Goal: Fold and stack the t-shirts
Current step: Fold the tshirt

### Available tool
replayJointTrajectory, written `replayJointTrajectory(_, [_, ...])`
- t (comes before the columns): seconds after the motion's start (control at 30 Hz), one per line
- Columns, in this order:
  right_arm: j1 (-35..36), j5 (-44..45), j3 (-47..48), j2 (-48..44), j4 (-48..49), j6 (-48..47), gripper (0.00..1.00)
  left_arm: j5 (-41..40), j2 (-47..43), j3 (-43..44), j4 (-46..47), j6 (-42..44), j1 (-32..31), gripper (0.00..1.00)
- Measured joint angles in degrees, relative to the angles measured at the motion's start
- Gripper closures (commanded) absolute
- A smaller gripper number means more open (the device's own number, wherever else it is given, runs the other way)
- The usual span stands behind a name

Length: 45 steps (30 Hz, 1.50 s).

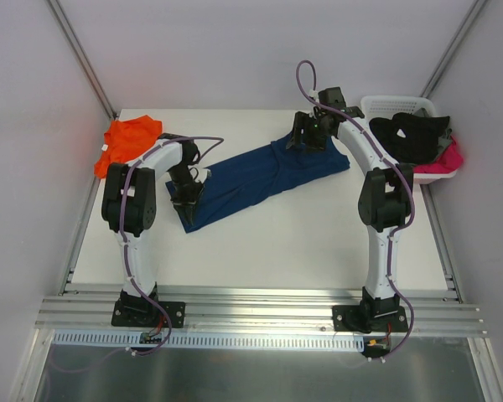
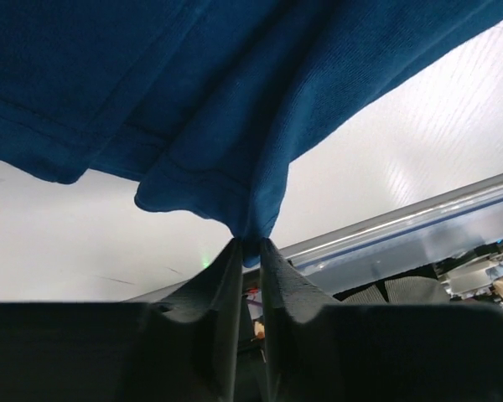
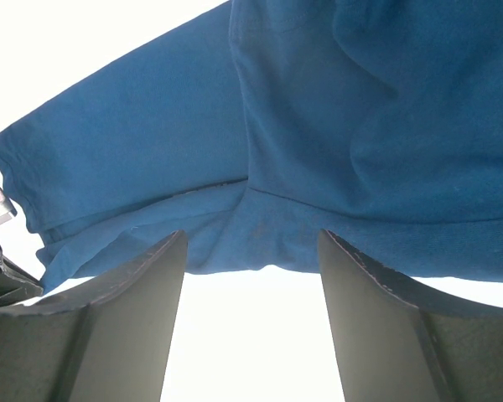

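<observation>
Flat white rectangular tabletop (image 1: 277, 243) fills the centre, enclosed by plain pale grey wall panels (image 1: 235, 50) at 9, 12 and 3 o'clock, joined by slanting silver metal corner struts (image 1: 80, 54). A ribbed aluminium rail (image 1: 260, 314) crosses at 6 o'clock, with a dull grey surface (image 1: 260, 377) below it. Soft, even light

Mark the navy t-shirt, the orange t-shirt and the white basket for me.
navy t-shirt (image 1: 260, 177): top external view, middle of the spread cloth.
orange t-shirt (image 1: 127, 141): top external view, centre of the bunched cloth.
basket (image 1: 398, 104): top external view, far white rim.
</observation>
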Motion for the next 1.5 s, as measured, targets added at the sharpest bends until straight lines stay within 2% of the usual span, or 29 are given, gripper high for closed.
replayJointTrajectory(0.1, [0.00, 0.07, 0.00, 0.00, 0.00, 0.00, 0.33, 0.04, 0.02, 0.00, -0.02, -0.11, 0.00, 1.00])
replayJointTrajectory(0.4, [0.00, 0.42, 0.00, 0.00, 0.00, 0.00, 0.33, -0.22, 0.02, 0.94, -0.04, -0.11, 0.07, 1.00])
replayJointTrajectory(0.77, [0.02, 0.44, 0.00, 0.00, 0.02, 0.00, 0.33, -3.87, 0.20, 6.80, 0.26, -0.15, 1.84, 1.00])
replayJointTrajectory(1.5, [0.09, 0.66, 0.00, 0.00, 0.02, -0.09, 0.33, -9.66, 4.70, 11.26, 1.81, -1.53, 4.70, 1.00])
